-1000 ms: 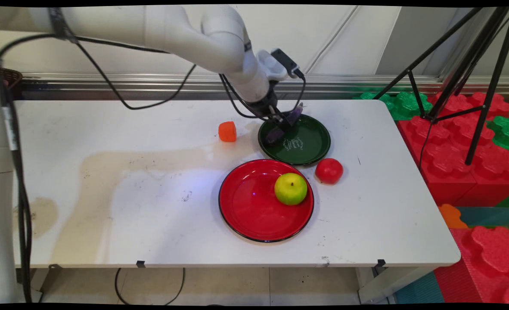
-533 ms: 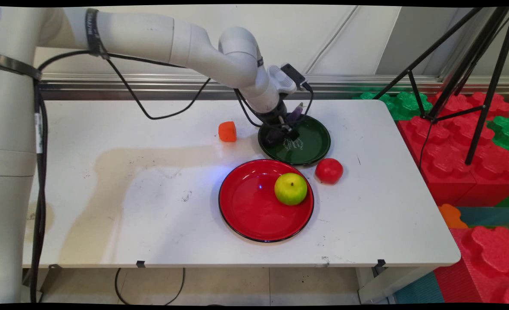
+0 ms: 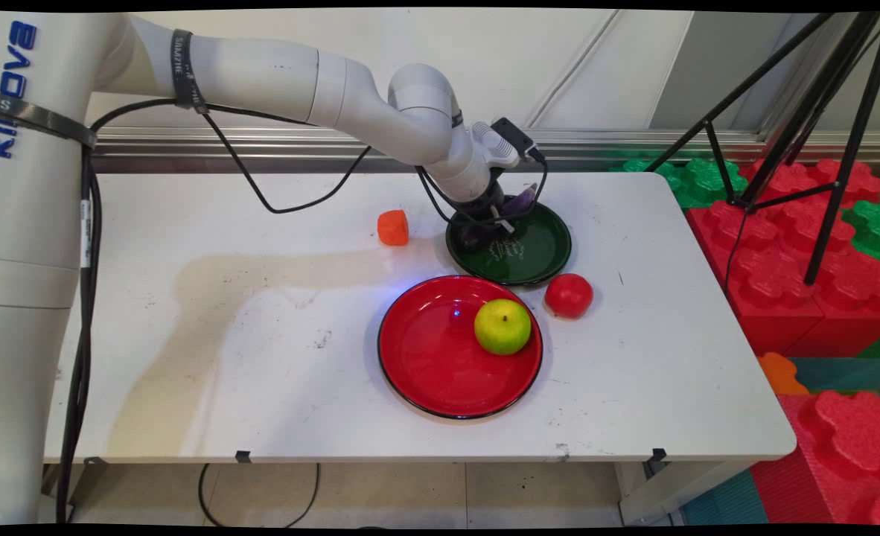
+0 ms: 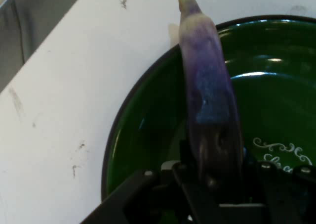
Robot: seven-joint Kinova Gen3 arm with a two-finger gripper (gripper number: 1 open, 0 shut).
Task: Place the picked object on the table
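My gripper (image 3: 496,222) is shut on a purple eggplant (image 3: 523,199), held low over the left part of the green plate (image 3: 540,257). In the hand view the eggplant (image 4: 207,90) rises from between my fingers (image 4: 217,179), its pale tip reaching past the rim of the green plate (image 4: 143,125) over the white table. Whether the eggplant rests on the plate cannot be told.
An orange block (image 3: 393,227) lies left of the green plate. A red plate (image 3: 425,357) in front holds a green apple (image 3: 502,326). A red tomato (image 3: 569,295) sits on the table by both plates. Foam blocks and a tripod (image 3: 797,134) stand to the right.
The gripper has moved lower and slightly right over the green plate, and closed on the eggplant. Other objects have stayed in place.
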